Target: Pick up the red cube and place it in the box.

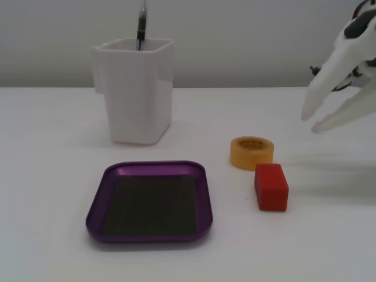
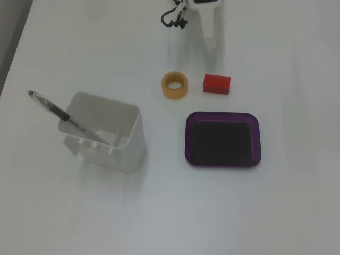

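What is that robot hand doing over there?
The white gripper is open and holding nothing. It hovers above the table, near the red cube, which lies beside a roll of yellow tape. The purple tray is empty. A white holder has a pen in it.

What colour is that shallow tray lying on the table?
The tray has a purple rim and a dark, nearly black inside, clearest in the lower, closer fixed view.
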`<state>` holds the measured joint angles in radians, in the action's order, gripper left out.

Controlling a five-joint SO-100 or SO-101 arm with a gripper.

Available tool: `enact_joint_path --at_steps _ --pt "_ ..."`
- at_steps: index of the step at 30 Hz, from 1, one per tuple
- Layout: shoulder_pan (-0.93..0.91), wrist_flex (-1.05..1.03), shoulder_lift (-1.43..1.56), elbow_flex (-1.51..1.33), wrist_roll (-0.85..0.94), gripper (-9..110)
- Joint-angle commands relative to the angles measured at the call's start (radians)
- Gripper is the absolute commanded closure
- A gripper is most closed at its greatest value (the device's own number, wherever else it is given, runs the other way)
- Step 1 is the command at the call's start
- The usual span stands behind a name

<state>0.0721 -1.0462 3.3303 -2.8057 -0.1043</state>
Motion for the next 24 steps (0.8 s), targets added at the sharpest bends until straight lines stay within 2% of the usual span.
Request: enact_joint_path --at_steps 1,8,14,18,24 --pt "-0.002 0.025 -0.117 0.152 0.002 99" --pt "0.012 0.009 -0.592 0.445 0.000 99" --pt "0.127 -0.012 -0.956 0.604 -0.006 98" --pt "0.196 -0.014 -1.150 0.693 -0.011 91" --pt "0.195 -0.002 -1.368 0.775 -0.081 82"
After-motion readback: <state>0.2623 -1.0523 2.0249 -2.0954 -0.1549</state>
